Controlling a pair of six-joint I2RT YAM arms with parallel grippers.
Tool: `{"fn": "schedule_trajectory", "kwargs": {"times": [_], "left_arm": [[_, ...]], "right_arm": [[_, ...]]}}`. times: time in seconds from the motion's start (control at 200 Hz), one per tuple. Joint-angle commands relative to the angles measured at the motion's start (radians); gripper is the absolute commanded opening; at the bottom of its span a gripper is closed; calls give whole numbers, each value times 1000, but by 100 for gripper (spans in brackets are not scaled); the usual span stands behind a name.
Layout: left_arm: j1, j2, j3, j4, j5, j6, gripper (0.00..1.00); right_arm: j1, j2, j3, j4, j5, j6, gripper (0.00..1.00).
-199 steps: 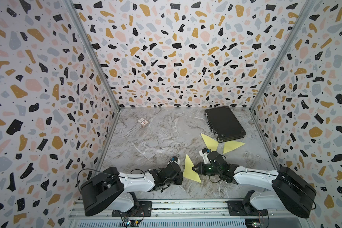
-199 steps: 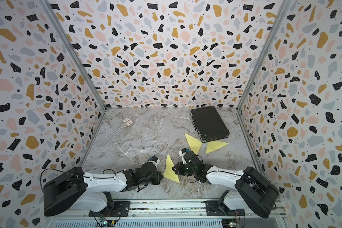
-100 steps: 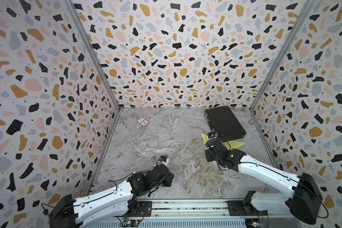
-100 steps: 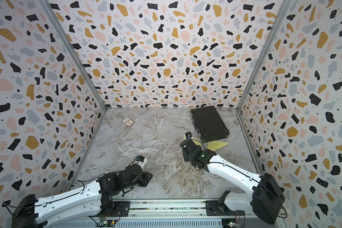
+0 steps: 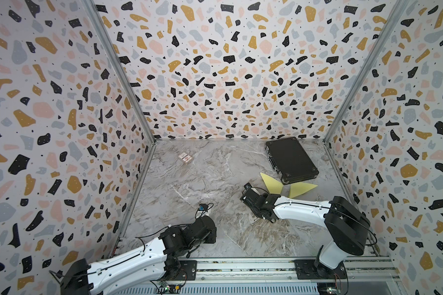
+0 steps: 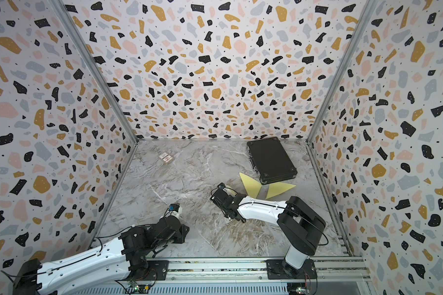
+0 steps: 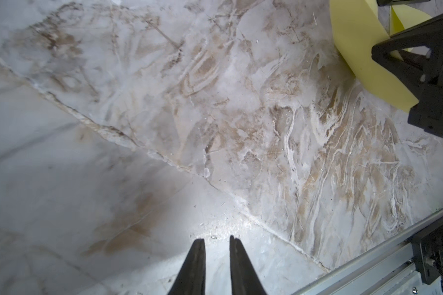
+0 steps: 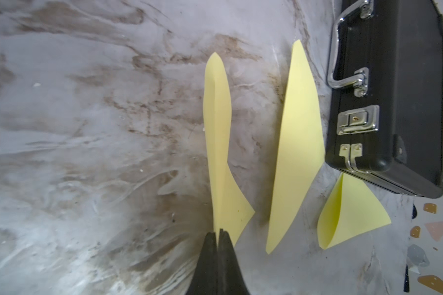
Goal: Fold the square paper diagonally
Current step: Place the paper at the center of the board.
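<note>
Paper is what I am watching here: a yellow paper (image 8: pixel 219 153), doubled over into a long pointed shape, is sticking out from the right gripper (image 8: pixel 218 233), whose two black fingers are pressing tight together on one of its corners. In both top views the right arm (image 5: pixel 299 209) is reaching out over the middle of the marble table (image 5: pixel 215 173). Its wrist is covering the held sheet, so I cannot make the sheet out from above.

Beyond it, a black case (image 5: pixel 290 161) is lying closed toward the back right of the table. A folded triangle (image 5: pixel 271 182) is lying flat beside the case's handle side. A second folded triangle (image 5: pixel 301 190) is lying right at the case's near corner, its tip seeming to meet the case's edge.

The left arm (image 5: pixel 138 258) is stretching in low from the front rail. The left gripper (image 7: pixel 216 241) is holding its fingers a little apart, with only bare marble showing in the gap. From its wrist camera the yellow paper is showing off to one side, partly behind the black body of the other gripper.

A small flat packet (image 5: pixel 185 157) is sitting alone near the far left corner.
</note>
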Motion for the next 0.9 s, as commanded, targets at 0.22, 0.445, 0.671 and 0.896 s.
{"fn": "schedule_trajectory", "kwargs": {"times": [0.22, 0.445, 0.671, 0.896], "left_arm": [[-1, -30, -39, -19, -32, -34, 22], [-1, 7, -37, 9, -27, -25, 22], [-1, 16, -45, 19, -30, -24, 22], [-1, 18, -48, 21, -31, -26, 22]], "right_arm": [[7, 83, 59, 11, 8, -34, 0], [1, 141, 88, 48, 88, -111, 0], [-32, 180, 120, 107, 61, -174, 0], [-80, 236, 166, 113, 35, -216, 3]]}}
